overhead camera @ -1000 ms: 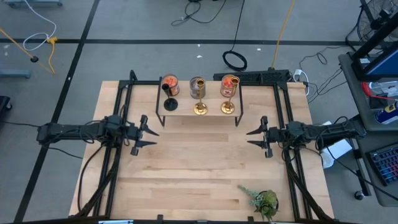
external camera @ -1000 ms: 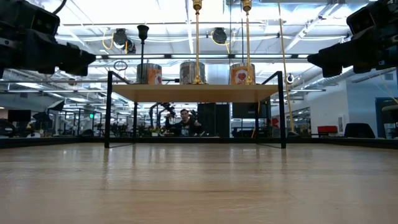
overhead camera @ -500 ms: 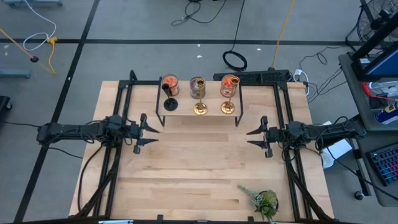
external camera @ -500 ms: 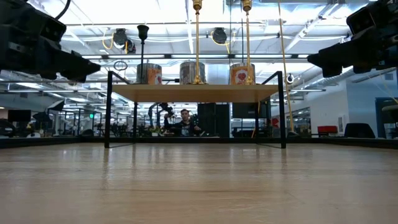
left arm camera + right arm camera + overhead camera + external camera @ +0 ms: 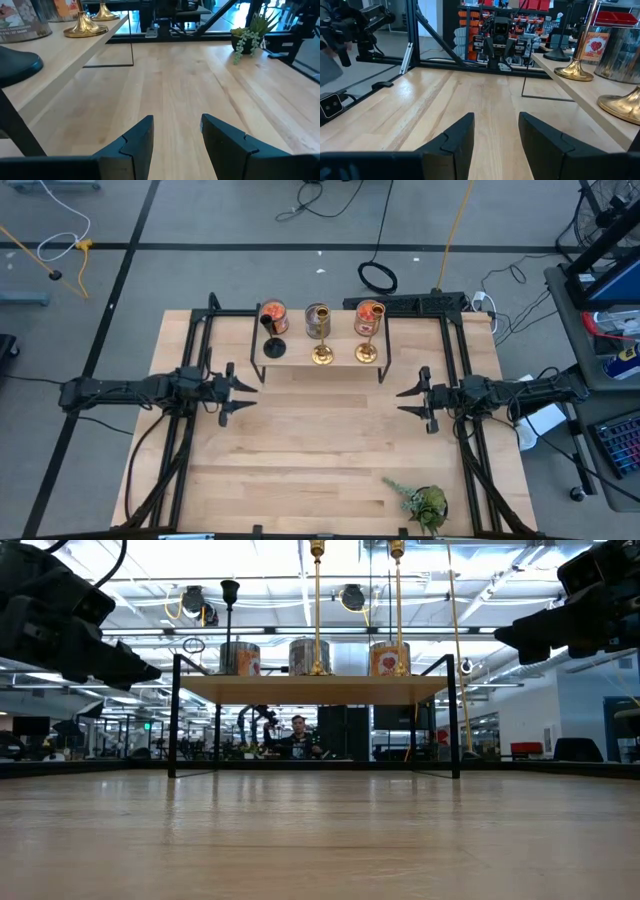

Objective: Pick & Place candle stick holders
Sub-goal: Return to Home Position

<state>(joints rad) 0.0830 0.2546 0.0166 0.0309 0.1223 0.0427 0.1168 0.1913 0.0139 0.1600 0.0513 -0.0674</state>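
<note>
Three candle stick holders stand by their round bases on a small raised wooden shelf [image 5: 320, 365] at the table's far middle: a black one [image 5: 273, 345] on the left and two gold ones [image 5: 321, 352] [image 5: 366, 348]. In the low view their stems rise above the shelf [image 5: 230, 610] [image 5: 318, 610] [image 5: 397, 600]. My left gripper [image 5: 250, 394] [image 5: 177, 130] is open and empty, left of the shelf's near left corner. My right gripper [image 5: 402, 401] [image 5: 496, 127] is open and empty, right of the shelf's near right corner.
Two orange-labelled metal tins [image 5: 274, 313] [image 5: 369, 312] and a silver-grey tin [image 5: 317, 318] stand behind the holders on the shelf. A small potted plant [image 5: 425, 502] sits at the table's near right. A black frame [image 5: 205, 330] runs along both table sides. Bare wood lies between the grippers.
My left gripper has gone down toward the table and a little toward the table's right edge, still open. My right gripper and the holders have kept still.
</note>
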